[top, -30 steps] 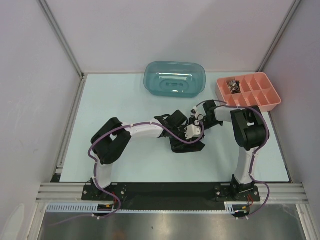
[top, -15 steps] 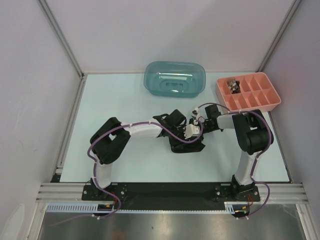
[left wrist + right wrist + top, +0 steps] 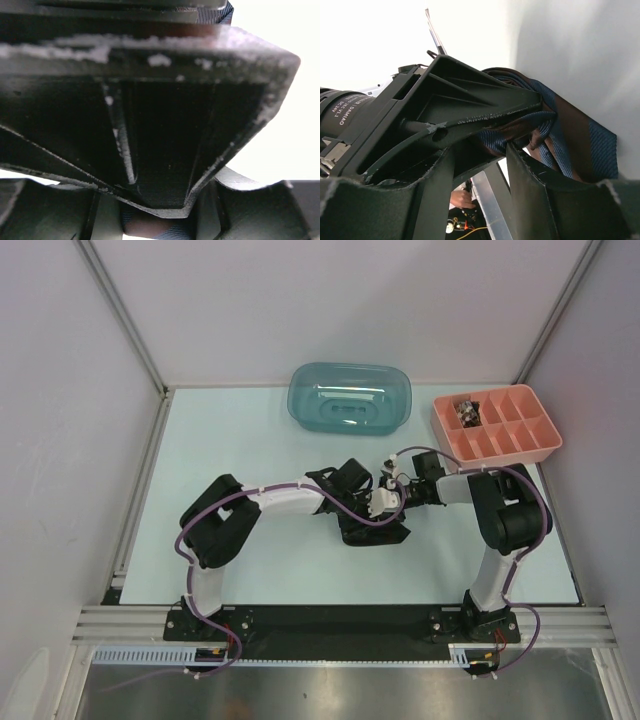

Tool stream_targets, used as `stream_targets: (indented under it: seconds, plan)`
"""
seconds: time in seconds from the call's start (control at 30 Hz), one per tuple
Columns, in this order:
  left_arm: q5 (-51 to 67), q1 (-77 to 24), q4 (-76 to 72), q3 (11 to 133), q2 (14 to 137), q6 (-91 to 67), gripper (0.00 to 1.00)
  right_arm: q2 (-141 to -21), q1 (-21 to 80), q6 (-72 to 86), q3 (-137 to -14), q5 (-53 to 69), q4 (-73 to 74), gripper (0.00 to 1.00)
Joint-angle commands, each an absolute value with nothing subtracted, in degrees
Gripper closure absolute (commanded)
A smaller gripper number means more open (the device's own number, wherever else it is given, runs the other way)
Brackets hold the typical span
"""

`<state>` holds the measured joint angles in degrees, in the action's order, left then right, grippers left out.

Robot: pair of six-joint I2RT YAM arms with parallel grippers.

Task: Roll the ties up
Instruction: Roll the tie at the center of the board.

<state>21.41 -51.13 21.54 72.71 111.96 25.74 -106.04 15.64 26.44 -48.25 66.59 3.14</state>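
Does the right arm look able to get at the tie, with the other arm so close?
Probably yes: the right hand sits right at the tie, fabric bunched by its fingers, though the left hand crowds that spot.

A robot laboratory cell: plain white panel walls (image 3: 300, 300) held by aluminium posts (image 3: 120, 315) close in a pale table (image 3: 250, 440) at the left, top and right of the frame. Along the bottom edge lie a black mounting plate (image 3: 340, 618) and slotted cable ducts (image 3: 140, 653).
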Motion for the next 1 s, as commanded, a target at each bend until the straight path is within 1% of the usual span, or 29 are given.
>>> stream_targets:
  seconds: [0.0,0.1,0.17,0.23,0.27,0.3,0.37,0.4,0.5,0.6,0.63,0.7,0.73,0.83,0.97]
  plan:
    - [23.38,-51.68,28.3,69.34,115.22,25.14,0.75,-105.11,18.54,27.52,-48.69,69.7,-0.71,0.5]
    - [23.47,-51.68,28.21,69.43,115.4,25.14,0.75,-107.4,18.98,27.68,-48.78,67.5,-1.58,0.51]
    - [23.47,-51.68,28.21,69.26,115.22,25.14,0.75,-109.06,19.33,27.25,-49.13,66.71,-0.97,0.54]
    - [23.38,-51.68,28.04,69.17,115.05,24.96,0.74,-109.77,19.68,25.5,-49.48,65.58,1.47,0.6]
    - [23.29,-51.59,28.12,69.17,115.05,24.96,0.74,-109.95,19.86,24.62,-49.74,65.13,2.54,0.64]
    - [23.38,-51.59,27.95,69.08,114.96,24.87,0.74,-110.39,19.95,23.57,-49.83,64.87,2.98,0.7]
    - [23.64,-51.42,27.77,68.91,114.79,24.79,0.73,-110.83,20.21,22.77,-50.1,63.81,4.91,0.79]
    - [23.56,-51.33,27.69,68.91,114.61,24.52,0.73,-111.09,20.13,21.89,-50.45,63.63,5.88,0.88]
    - [23.91,-50.63,26.72,68.12,113.73,23.82,0.68,-111.88,20.04,18.29,-51.85,61.7,10.71,1.0]
    - [24.7,-49.4,24.97,66.89,111.55,23.12,0.59,-112.32,19.51,14.95,-52.91,59.51,15.28,1.0]
    - [24.87,-48.96,24.26,66.45,110.66,22.85,0.53,-112.5,19.34,14.25,-53.17,58.46,17.21,1.0]
    - [25.66,-48.52,22.51,65.66,108.21,22.68,0.48,-112.59,18.99,12.49,-53.87,57.4,18.89,1.0]
    - [25.66,-48.17,21.63,64.78,107.24,22.33,0.43,-112.59,18.81,12.05,-54.05,56.35,20.46,1.0]
    - [26.28,-47.73,19.25,63.46,104.34,21.62,0.34,-112.41,18.28,10.37,-54.84,53.54,23.37,1.0]
    - [26.37,-47.64,16.88,62.32,102.13,21.18,0.29,-111.62,17.75,8.97,-55.55,49.67,25.84,1.0]
